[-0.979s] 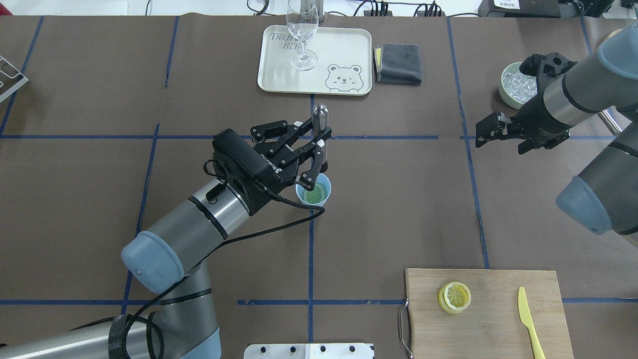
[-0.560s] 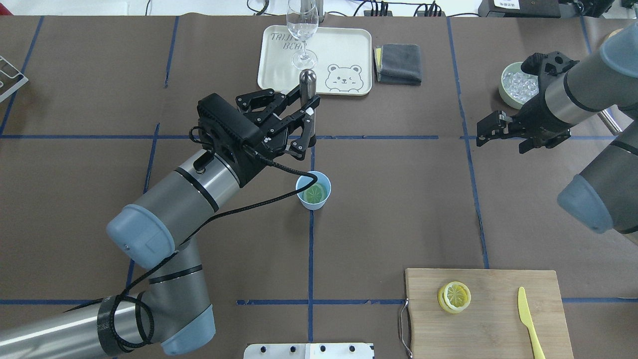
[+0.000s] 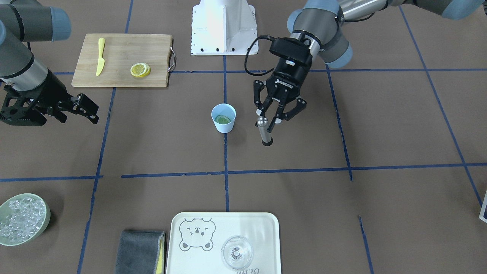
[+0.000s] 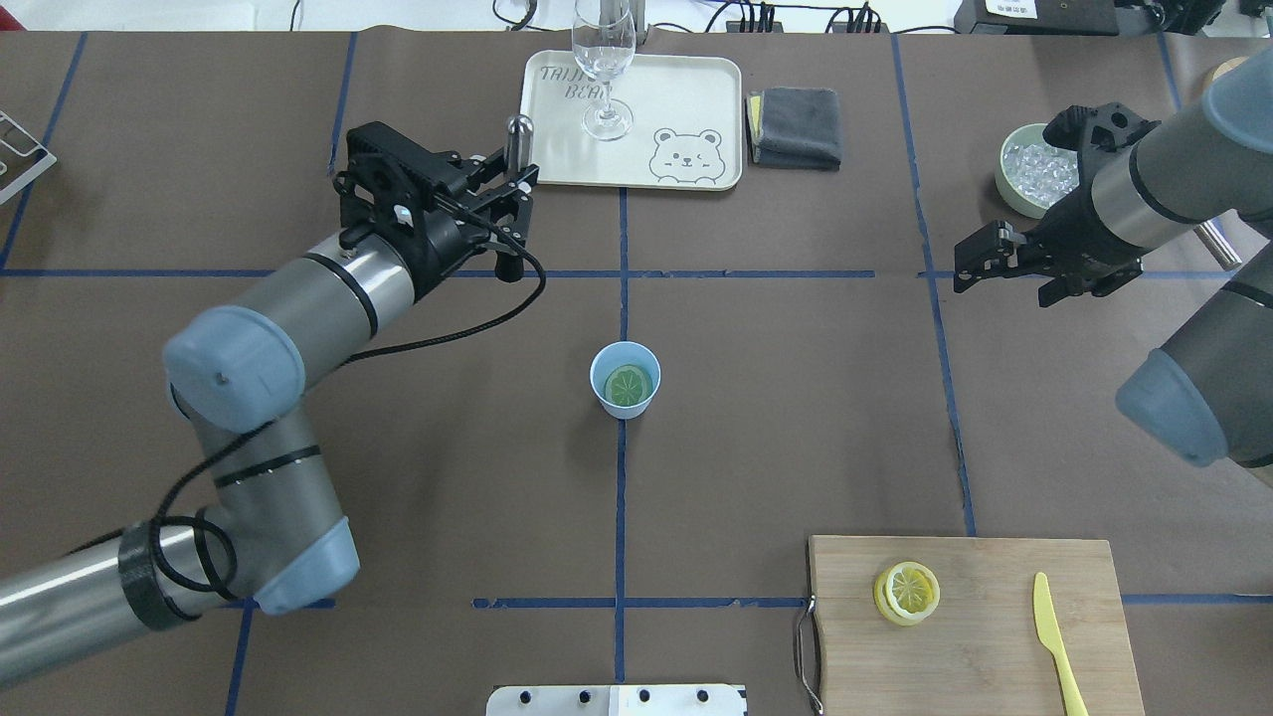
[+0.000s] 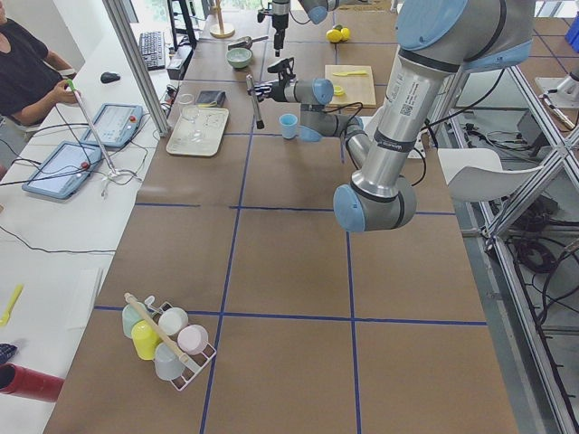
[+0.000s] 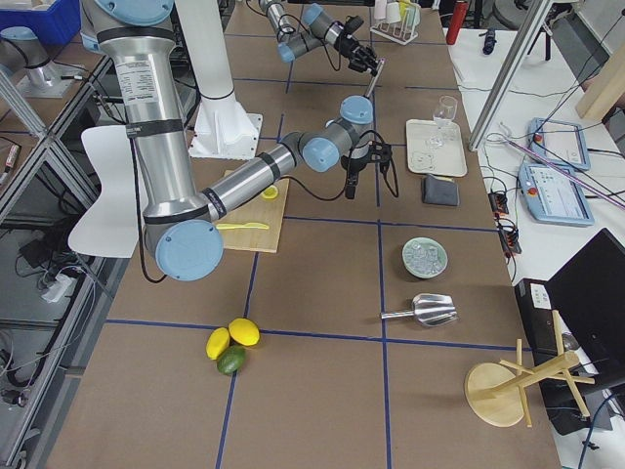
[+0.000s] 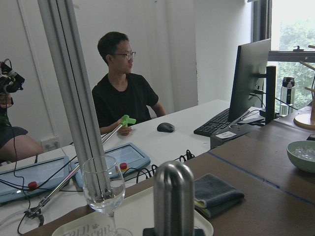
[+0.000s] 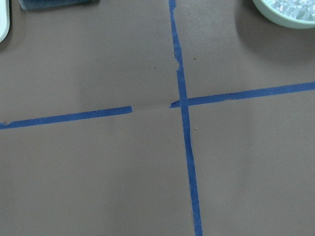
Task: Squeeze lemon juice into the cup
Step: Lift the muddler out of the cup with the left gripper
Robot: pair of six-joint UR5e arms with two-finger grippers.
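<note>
- My left gripper (image 4: 509,185) is clenched on a metal muddler (image 4: 516,134). The tool's long axis stands close to upright, its rounded silver end up and its black foot down. I cannot tell whether the foot touches the table (image 4: 796,418).
- My right gripper (image 4: 980,261) hangs over the table near the bowl of ice (image 4: 1034,171). Its jaws are apart and have nothing between them.
- The cup (image 4: 625,378) stands upright on a blue tape line in the middle of the table, with its mouth up and its axis vertical. It is well apart from both my grippers.
- The lemon (image 4: 630,386) lies down inside the cup, low in it. Its round cut face is turned up towards the mouth. Being a disc, it shows no long axis, and it looks greenish down there.
- In the front-facing view the muddler (image 3: 263,131) hangs beside the cup (image 3: 223,118), not over it, and the two are not touching.
- A stack of lemon slices (image 4: 907,592) lies flat on the cutting board (image 4: 975,676). A yellow knife (image 4: 1054,636) lies beside it, running lengthwise towards and away from my base.
</note>
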